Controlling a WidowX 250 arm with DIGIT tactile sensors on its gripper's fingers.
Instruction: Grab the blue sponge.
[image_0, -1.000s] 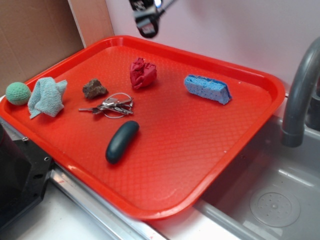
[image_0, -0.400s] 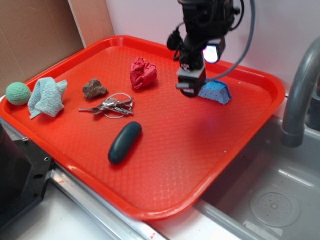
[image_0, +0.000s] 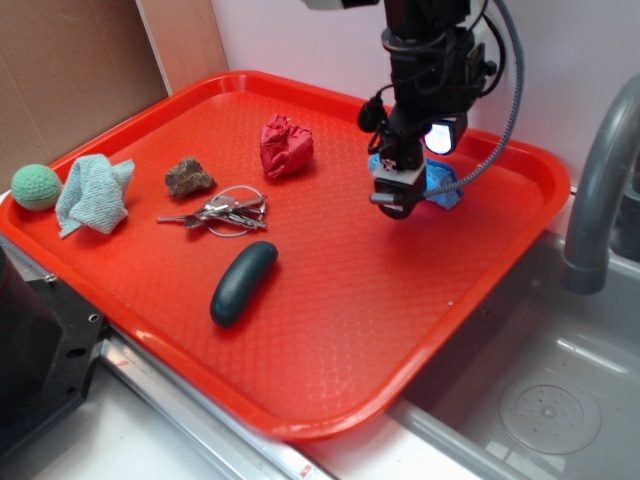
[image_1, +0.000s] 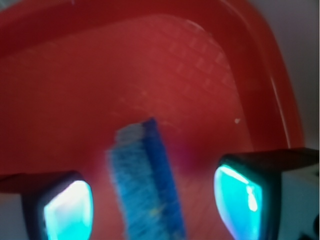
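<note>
The blue sponge (image_0: 446, 190) lies at the back right of the red tray (image_0: 340, 330), mostly hidden in the exterior view behind my gripper (image_0: 399, 196), which hangs low right over it. In the wrist view the blurred sponge (image_1: 145, 175) runs lengthwise between my two lit fingers (image_1: 67, 210), with a gap of red tray on each side. My gripper (image_1: 152, 202) is open and straddles the sponge without touching it.
Also on the tray are a crumpled red cloth (image_0: 285, 145), a brown rock (image_0: 188, 177), keys (image_0: 225, 213), a dark teal oval object (image_0: 243, 283), a pale blue rag (image_0: 93, 193) and a green ball (image_0: 36, 186). A grey faucet (image_0: 600, 190) and sink (image_0: 545, 400) stand at right.
The arm has come down from the top of the view and moved right, from beside the sponge's left end to directly over it. The sponge has not moved.
</note>
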